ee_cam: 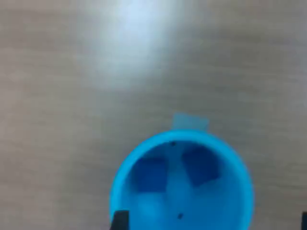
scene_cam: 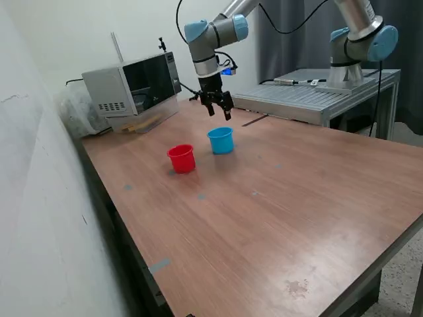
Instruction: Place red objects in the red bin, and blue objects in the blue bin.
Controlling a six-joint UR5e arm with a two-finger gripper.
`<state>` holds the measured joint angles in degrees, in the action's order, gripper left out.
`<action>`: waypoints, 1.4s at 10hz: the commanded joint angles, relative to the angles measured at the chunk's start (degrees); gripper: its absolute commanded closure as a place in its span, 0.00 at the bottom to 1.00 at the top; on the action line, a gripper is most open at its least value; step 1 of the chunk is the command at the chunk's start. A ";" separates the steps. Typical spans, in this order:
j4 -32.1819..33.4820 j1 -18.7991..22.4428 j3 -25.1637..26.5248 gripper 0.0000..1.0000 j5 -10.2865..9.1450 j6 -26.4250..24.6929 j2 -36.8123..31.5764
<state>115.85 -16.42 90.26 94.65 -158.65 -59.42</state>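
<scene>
The blue bin (scene_cam: 221,140), a light blue cup, stands upright on the wooden table beside the red bin (scene_cam: 182,158), a red cup nearer the exterior view's left. My gripper (scene_cam: 219,112) hangs a short way above and behind the blue bin, open and empty. The wrist view looks straight down into the blue bin (ee_cam: 124,191). Two dark blue objects lie on its floor, one cube (ee_cam: 149,175) beside the other (ee_cam: 201,165). Two dark fingertips show at the frame's edge. The red objects are out of view, and the red bin's inside cannot be seen.
A microwave (scene_cam: 135,86) sits at the table's back left in the exterior view. A grey metal platform (scene_cam: 310,98) carrying the base of my own arm (scene_cam: 360,39) stands behind the table on the right. A wall runs along the left side.
</scene>
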 commanded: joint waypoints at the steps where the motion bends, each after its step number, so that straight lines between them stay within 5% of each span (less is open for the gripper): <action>1: -5.44 3.66 4.54 0.00 0.27 -5.33 -5.76; 5: -11.69 7.53 11.94 0.00 0.18 -13.43 -18.94; 12: -25.93 10.62 20.99 0.00 -0.17 -13.62 -40.57; 14: -31.35 10.36 22.15 0.00 0.01 -13.53 -41.39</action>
<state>88.37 -5.99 111.33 94.55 -172.23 -99.31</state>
